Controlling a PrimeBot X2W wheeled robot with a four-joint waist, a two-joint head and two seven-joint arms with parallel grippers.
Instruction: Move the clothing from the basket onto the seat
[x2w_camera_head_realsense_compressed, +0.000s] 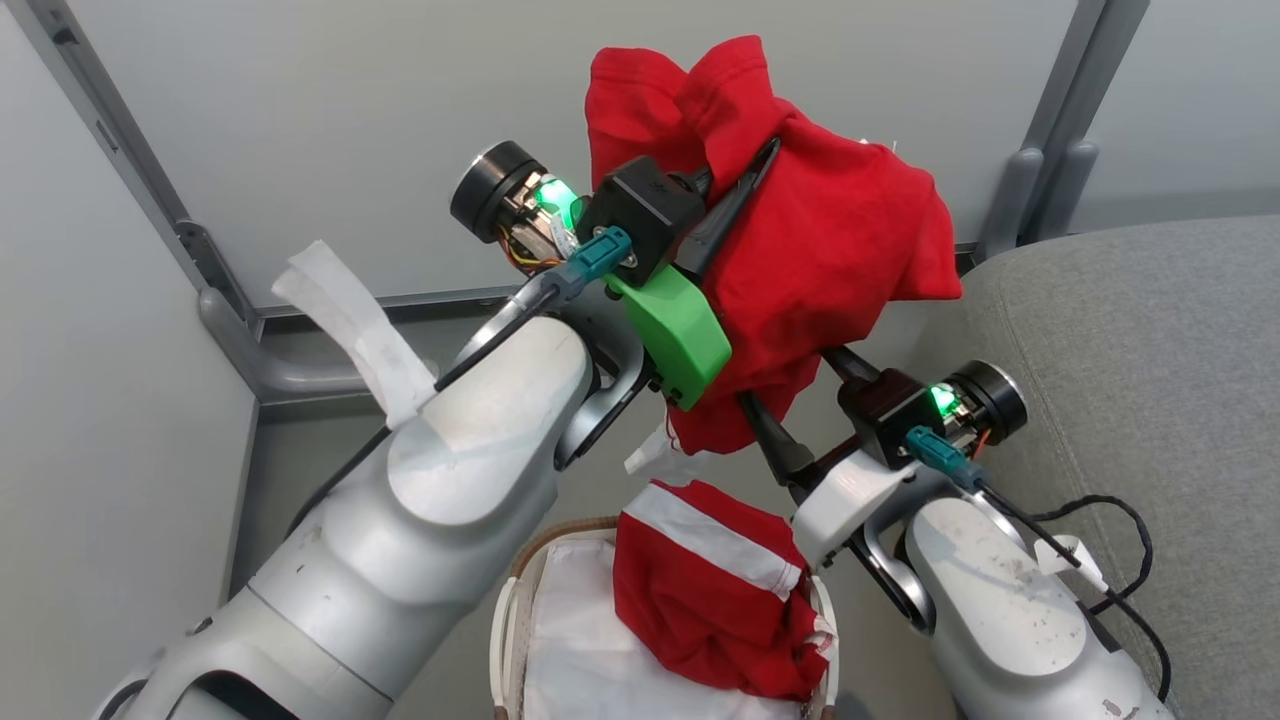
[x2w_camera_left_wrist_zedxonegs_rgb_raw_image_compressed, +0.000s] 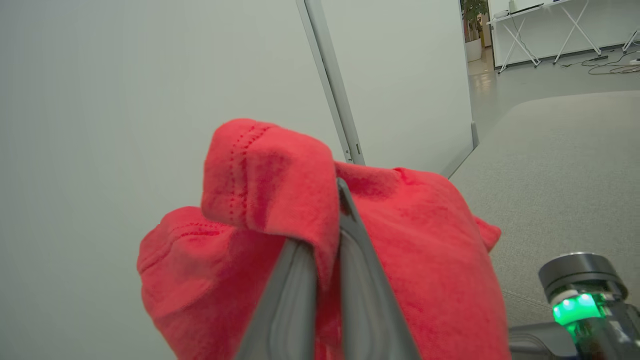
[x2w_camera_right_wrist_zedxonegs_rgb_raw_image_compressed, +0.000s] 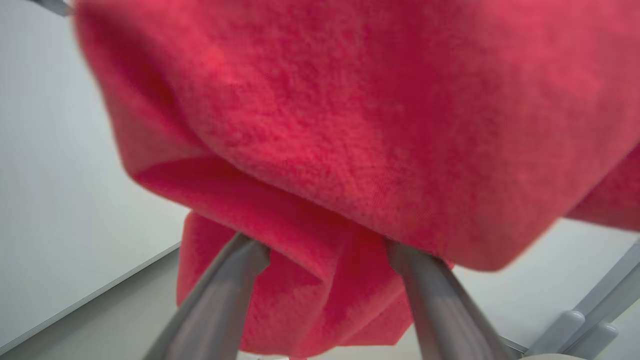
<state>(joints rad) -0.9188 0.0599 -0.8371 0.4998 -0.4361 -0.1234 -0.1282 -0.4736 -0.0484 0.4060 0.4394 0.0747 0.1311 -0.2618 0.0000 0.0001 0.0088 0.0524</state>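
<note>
Left claw (x2w_camera_head_realsense_compressed: 750, 170) clamped on red garment (x2w_camera_head_realsense_compressed: 830, 240), upper centre; right claw (x2w_camera_right_wrist_zedxonegs_rgb_raw_image_compressed: 322, 250) spread wide beneath, cloth draped over fingers (x2w_camera_right_wrist_zedxonegs_rgb_raw_image_compressed: 220, 300); second red garment (x2w_camera_head_realsense_compressed: 710, 590) in basket (x2w_camera_head_realsense_compressed: 505, 620), bottom centre.

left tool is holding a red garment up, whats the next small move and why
Probably close the right tool on the hanging cloth: the left tool is shut on the red garment, which hangs clear of the basket, not yet over the seat. The right tool stands open under the garment.
</note>
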